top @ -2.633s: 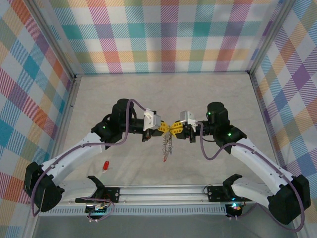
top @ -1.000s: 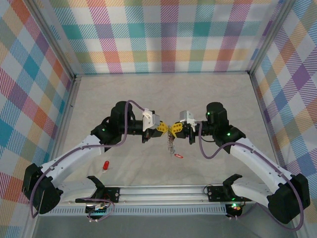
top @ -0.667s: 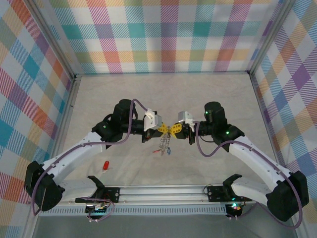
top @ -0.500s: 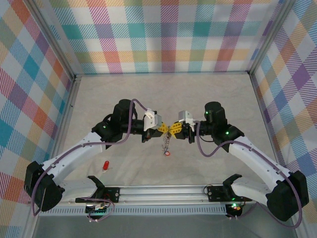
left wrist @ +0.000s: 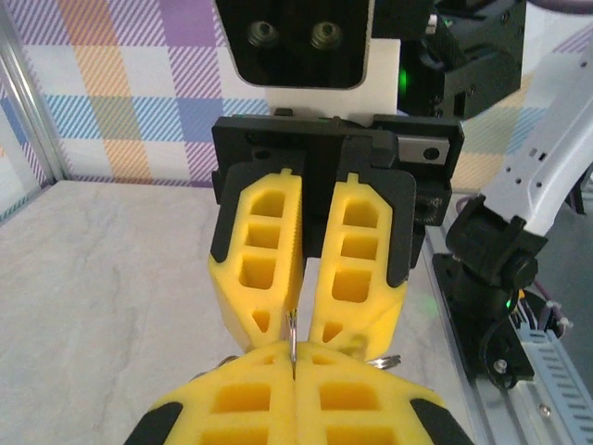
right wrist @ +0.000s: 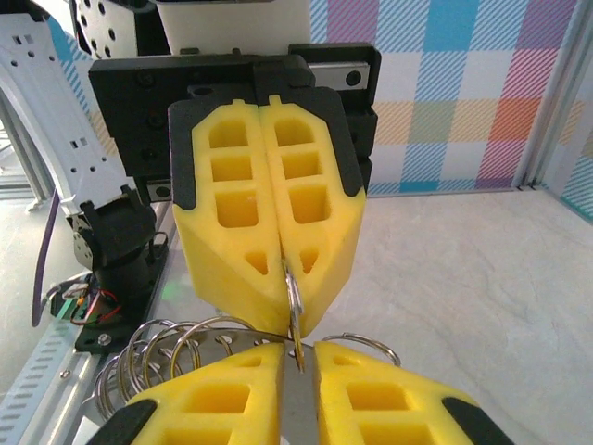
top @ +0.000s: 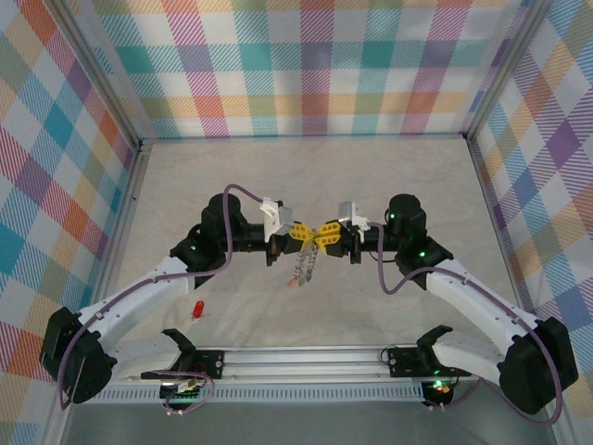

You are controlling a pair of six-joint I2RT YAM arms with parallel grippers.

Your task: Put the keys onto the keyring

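My two yellow-tipped grippers meet tip to tip above the middle of the table. The left gripper (top: 305,236) (left wrist: 295,360) is shut on a thin silver ring of the keyring (top: 304,265) (right wrist: 293,295), which hangs below as a bunch of linked rings. The right gripper (top: 322,235) (right wrist: 298,360) faces it with a narrow gap between its fingers. The ring's edge stands in that gap. One red key (top: 197,309) lies on the table near the left arm. A small reddish bit shows at the bunch's lower end.
Several loose silver rings (right wrist: 139,357) fan out beside my right fingertips. The metal rail (top: 306,357) with both arm bases runs along the near edge. Checked walls (top: 306,65) enclose the pale table (top: 306,176) on three sides.
The right gripper's fingers have parted slightly from shut. The hanging keyring has swung about under the grippers, and both gripper tips have hardly moved.
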